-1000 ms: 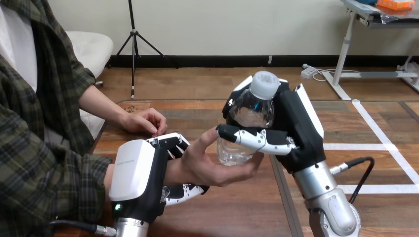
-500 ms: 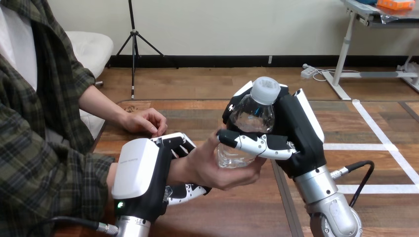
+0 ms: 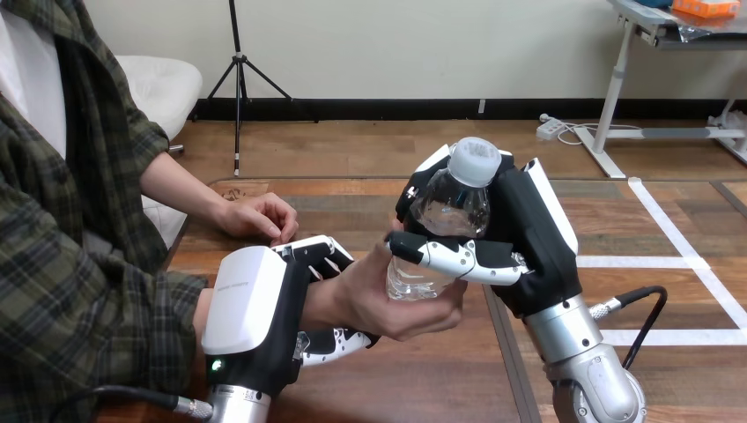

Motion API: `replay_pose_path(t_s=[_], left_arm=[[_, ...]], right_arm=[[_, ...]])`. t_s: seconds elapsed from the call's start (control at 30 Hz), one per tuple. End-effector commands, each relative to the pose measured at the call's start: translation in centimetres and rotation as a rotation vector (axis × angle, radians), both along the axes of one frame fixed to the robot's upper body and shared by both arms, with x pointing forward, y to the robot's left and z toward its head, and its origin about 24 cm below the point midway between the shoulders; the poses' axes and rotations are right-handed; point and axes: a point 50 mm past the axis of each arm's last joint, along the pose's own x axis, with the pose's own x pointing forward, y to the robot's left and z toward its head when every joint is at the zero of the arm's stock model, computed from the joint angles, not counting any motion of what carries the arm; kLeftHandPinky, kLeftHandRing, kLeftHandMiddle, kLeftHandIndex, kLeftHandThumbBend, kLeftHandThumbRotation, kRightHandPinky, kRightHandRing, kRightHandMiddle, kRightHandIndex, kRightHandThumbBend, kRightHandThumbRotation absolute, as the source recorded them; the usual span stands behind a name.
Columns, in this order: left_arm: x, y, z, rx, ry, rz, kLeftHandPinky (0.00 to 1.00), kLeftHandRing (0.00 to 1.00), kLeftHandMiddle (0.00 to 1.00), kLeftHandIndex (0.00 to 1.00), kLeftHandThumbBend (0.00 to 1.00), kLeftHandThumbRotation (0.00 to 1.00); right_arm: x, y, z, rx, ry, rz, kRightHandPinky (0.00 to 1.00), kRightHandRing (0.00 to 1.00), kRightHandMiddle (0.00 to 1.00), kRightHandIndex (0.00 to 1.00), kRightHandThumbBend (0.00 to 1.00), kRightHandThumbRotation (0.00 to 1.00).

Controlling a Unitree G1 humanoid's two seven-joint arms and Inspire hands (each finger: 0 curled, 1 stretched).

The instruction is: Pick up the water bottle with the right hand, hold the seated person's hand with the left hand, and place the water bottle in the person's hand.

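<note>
Head view, water bottle (image 3: 445, 211): clear, nearly upright, with its white cap (image 3: 476, 161) tipped a little up and right; it is held above the table (image 3: 423, 379).
Head view, right hand (image 3: 528, 247): fingers and thumb wrapped round the bottle's middle, gripping it from the right side.
Head view, person's hand (image 3: 370, 295): palm up, directly under and to the left of the bottle, with its thumb against the bottle's left side and its fingers cupping the base.
Head view, left hand (image 3: 255, 308): fingers over and thumb under the person's wrist (image 3: 313, 300), closed round it.
Head view, person's other hand (image 3: 257, 217): rests on the table further back, well apart.
Key relation: the bottle's base already touches the person's palm, so the bottle lies left of the right hand's palm, with its long axis vertical.
Judgement: the right hand is nearer the bottle. Letting go probably calls for it to open and draw away to the right.
</note>
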Motion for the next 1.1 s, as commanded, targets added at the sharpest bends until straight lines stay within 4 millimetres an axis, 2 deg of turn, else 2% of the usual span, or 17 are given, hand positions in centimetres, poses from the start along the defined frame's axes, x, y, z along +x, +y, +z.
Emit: replay_pose_path(t_s=[0.0,1.07], left_arm=[[0.26,-1.77,1.09,-0.047,-0.054,-0.067,0.28,0.35,0.41,0.44,0.86,0.0],[0.44,-1.63,0.99,-0.026,-0.064,-0.063,0.3,0.36,0.42,0.45,0.86,0.0]], right_arm=[[0.31,-0.24,2.65,0.033,-0.123,-0.003,0.32,0.37,0.41,0.39,0.65,0.0],[0.48,-0.35,2.83,0.022,-0.135,-0.01,0.31,0.36,0.4,0.39,0.68,0.0]])
